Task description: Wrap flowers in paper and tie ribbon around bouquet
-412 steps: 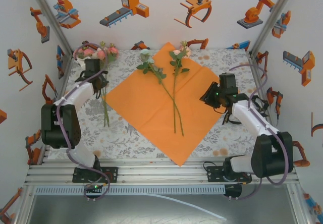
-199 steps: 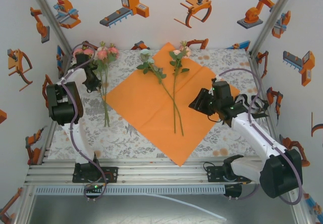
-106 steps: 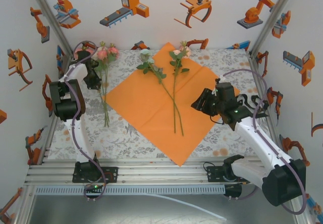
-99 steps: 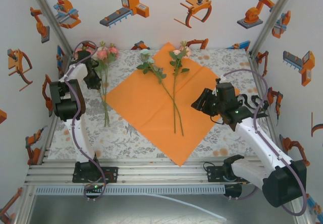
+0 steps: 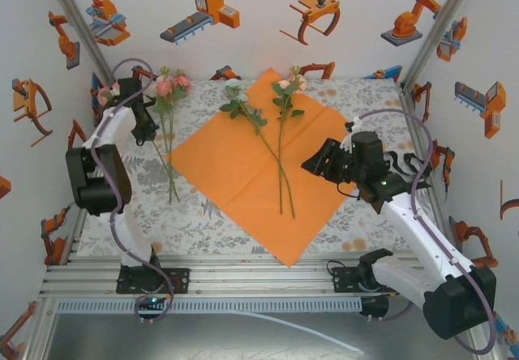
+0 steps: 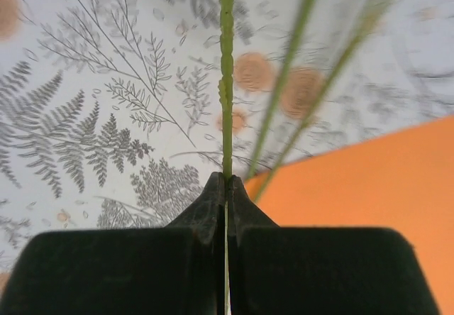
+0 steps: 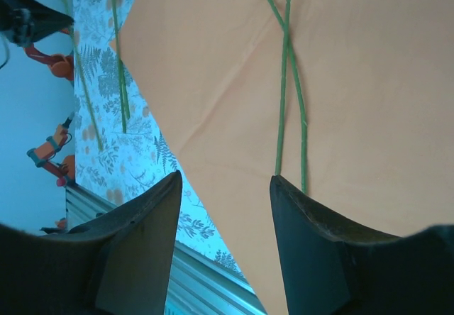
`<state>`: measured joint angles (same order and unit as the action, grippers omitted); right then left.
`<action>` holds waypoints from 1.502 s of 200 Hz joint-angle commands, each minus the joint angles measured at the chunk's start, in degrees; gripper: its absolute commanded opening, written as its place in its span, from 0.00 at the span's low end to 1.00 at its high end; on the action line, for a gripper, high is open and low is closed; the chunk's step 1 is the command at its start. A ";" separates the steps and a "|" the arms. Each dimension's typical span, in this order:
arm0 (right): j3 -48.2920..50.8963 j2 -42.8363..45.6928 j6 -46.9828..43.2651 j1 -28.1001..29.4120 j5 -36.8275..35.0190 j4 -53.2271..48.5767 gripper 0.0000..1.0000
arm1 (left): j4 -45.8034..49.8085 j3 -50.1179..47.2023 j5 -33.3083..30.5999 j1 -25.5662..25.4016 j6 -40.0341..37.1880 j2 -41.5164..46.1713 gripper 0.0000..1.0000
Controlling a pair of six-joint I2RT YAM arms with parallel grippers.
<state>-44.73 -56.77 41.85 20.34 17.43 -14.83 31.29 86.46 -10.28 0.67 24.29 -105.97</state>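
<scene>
Pinching a flower stem (image 6: 226, 81), the left hand (image 6: 225, 189) is clamped (right hand (image 7: 223, 187) gapes over paper (image 7: 355, 81)).

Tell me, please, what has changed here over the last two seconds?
The left pincer closed on a flower stem beside the paper. The right pincer, open, moved in over the paper. The two flowers on the paper have not moved.

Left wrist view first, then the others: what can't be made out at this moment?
- Left wrist: held stem in shut left tool; bloom cut off by the top edge; neighbouring stems blurred.
- Right wrist: two stems on paper; blooms cut off above.
- Top external: grip point hidden under the tool's body.
</scene>
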 commanded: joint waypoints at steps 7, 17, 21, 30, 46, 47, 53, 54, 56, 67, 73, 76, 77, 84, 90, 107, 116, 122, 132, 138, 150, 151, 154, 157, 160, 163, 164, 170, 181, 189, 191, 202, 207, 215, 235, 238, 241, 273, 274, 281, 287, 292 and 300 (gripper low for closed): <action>-0.09 0.89 0.60 0.25 -1.11 2.77 0.52 | -7.96 -2.42 0.23 -6.74 0.20 11.66 0.00; -0.03 0.83 0.69 0.29 -1.55 3.04 0.52 | -11.48 -4.08 1.98 -9.97 0.50 13.70 0.00; -0.08 0.75 0.78 0.24 -1.68 3.07 0.52 | -12.19 -4.33 2.26 -11.27 0.68 14.16 0.00; -0.09 0.79 0.85 0.23 -1.94 3.02 0.52 | -13.70 -4.47 2.49 -14.33 1.43 14.78 0.00; -0.01 0.92 1.04 0.23 -2.30 2.99 0.52 | -16.26 -3.44 5.22 -19.70 2.92 13.87 0.00; 0.04 0.94 1.04 0.27 -2.35 2.94 0.52 | -16.44 -3.33 5.42 -19.98 3.11 13.69 0.00; 0.16 1.07 1.13 0.24 -2.48 2.94 0.52 | -17.44 -2.58 6.72 -21.98 3.76 12.64 0.00; 0.16 1.06 1.13 0.23 -2.49 3.00 0.52 | -17.55 -2.42 6.92 -22.26 3.88 12.46 0.00; 0.23 1.16 1.20 0.30 -2.62 3.02 0.52 | -17.75 -2.10 7.33 -22.94 4.02 12.02 0.00; 0.50 1.44 1.50 0.23 -3.09 2.95 0.53 | -19.24 -0.22 8.24 -26.16 5.84 9.34 0.00; 0.77 1.64 1.69 0.23 -3.27 2.99 0.53 | -20.22 0.99 9.05 -28.03 6.46 7.56 0.00; 0.85 1.81 1.81 0.23 -3.40 3.04 0.52 | -20.49 1.72 9.33 -28.80 6.65 6.54 0.00; 0.86 1.78 1.87 0.23 -3.43 3.05 0.53 | -20.53 2.06 9.45 -29.10 6.82 6.16 0.00; 0.96 1.96 2.05 0.26 -3.61 3.04 0.53 | -20.59 4.19 9.40 -30.83 7.62 3.55 0.00; 1.05 2.10 2.17 0.27 -3.63 2.97 0.53 | -20.87 6.50 9.34 -32.54 8.16 1.67 0.00; 1.21 2.71 2.10 0.23 -3.80 2.01 0.53 | -21.18 12.51 8.61 -36.16 10.03 -4.99 0.00; 1.27 3.18 1.95 0.28 -4.11 1.42 0.53 | -21.18 15.77 8.98 -37.35 11.05 -8.63 0.00; 1.39 3.56 1.85 0.24 -4.24 0.95 0.53 | -20.76 18.13 8.97 -37.94 12.01 -11.21 0.00; 1.86 4.32 1.79 0.23 -4.62 0.66 0.54 | -20.14 21.54 9.73 -38.47 14.49 -15.14 0.00; 2.21 4.82 1.84 0.27 -4.81 0.61 0.54 | -19.95 23.49 10.81 -38.60 16.15 -17.56 0.00; 2.87 5.88 1.83 0.28 -5.21 0.44 0.55 | -18.37 27.06 11.29 -38.72 19.07 -21.75 0.00; 2.93 5.88 1.83 0.26 -5.25 0.47 0.55 | -18.24 27.34 11.36 -38.72 19.27 -22.05 0.00; 3.05 6.04 1.84 0.30 -5.44 0.46 0.55 | -17.82 28.06 11.46 -38.70 19.79 -23.00 0.00; 3.21 6.32 1.84 0.28 -5.47 0.43 0.55 | -17.60 28.77 11.64 -38.72 20.11 -23.85 0.00; 3.36 6.44 1.84 0.24 -5.62 0.35 0.55 | -17.31 29.23 11.68 -38.73 20.43 -24.59 0.00; 3.48 6.60 1.84 0.23 -5.66 0.41 0.55 | -17.03 29.76 11.65 -38.76 20.64 -25.33 0.00; 3.49 6.64 1.84 0.23 -5.70 0.41 0.55 | -16.99 29.92 11.62 -38.78 20.67 -25.51 0.00; 3.66 6.93 1.76 0.23 -5.83 0.25 0.56 | -16.58 30.66 11.27 -38.85 20.79 -26.79 0.00; 3.90 7.27 1.62 0.26 -5.91 0.10 0.56 | -15.30 31.81 10.67 -38.97 20.79 -28.68 0.00; 4.08 7.49 1.55 0.23 -6.00 0.06 0.56 | -14.60 32.46 10.29 -38.85 20.59 -29.87 0.00; 4.11 7.52 1.57 0.23 -6.00 0.04 0.56 | -14.46 32.57 10.28 -38.84 20.48 -30.21 0.00; 4.28 7.57 1.54 0.23 -6.26 0.06 0.56 | -13.51 33.16 9.60 -38.74 19.90 -31.55 0.00; 4.26 7.62 1.49 0.21 -6.33 0.13 0.56 | -13.31 33.24 9.35 -38.73 19.59 -31.92 0.00; 4.30 7.49 1.48 0.24 -6.36 0.09 0.56 | -13.11 33.29 9.54 -38.53 19.55 -32.56 0.00; 4.21 7.28 1.40 0.26 -6.44 0.24 0.57 | -11.25 34.72 11.40 -38.12 19.56 -34.30 0.00; 4.11 7.15 1.44 0.23 -6.44 0.22 0.57 | -10.94 34.94 11.55 -38.13 19.50 -34.42 0.00; 4.12 7.16 1.47 0.19 -6.51 0.26 0.57 | -10.82 35.05 11.70 -38.11 19.41 -34.47 0.02; 3.78 6.44 1.57 0.24 -6.27 0.67 0.57 | -9.23 36.03 11.76 -37.86 17.36 -32.75 0.17; 3.78 6.47 1.57 0.24 -6.27 0.67 0.57 | -9.10 36.09 11.73 -37.81 17.28 -32.60 0.17; 3.69 6.34 1.57 0.30 -6.27 0.66 0.57 | -8.48 36.42 11.44 -37.72 16.66 -31.78 0.21; 3.60 6.32 1.57 0.30 -6.27 0.68 0.57 | -8.07 36.57 11.50 -37.54 16.06 -30.93 0.26; 3.55 6.11 1.57 0.27 -6.27 0.68 0.57 | -7.92 36.56 11.41 -37.49 15.53 -30.06 0.30; 3.51 6.02 1.57 0.26 -6.27 0.72 0.57 | -7.52 36.45 11.05 -37.38 14.46 -28.41 0.33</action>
<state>-41.06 -50.46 43.51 20.34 12.08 -14.57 21.37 120.77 1.06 -37.45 42.15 -140.14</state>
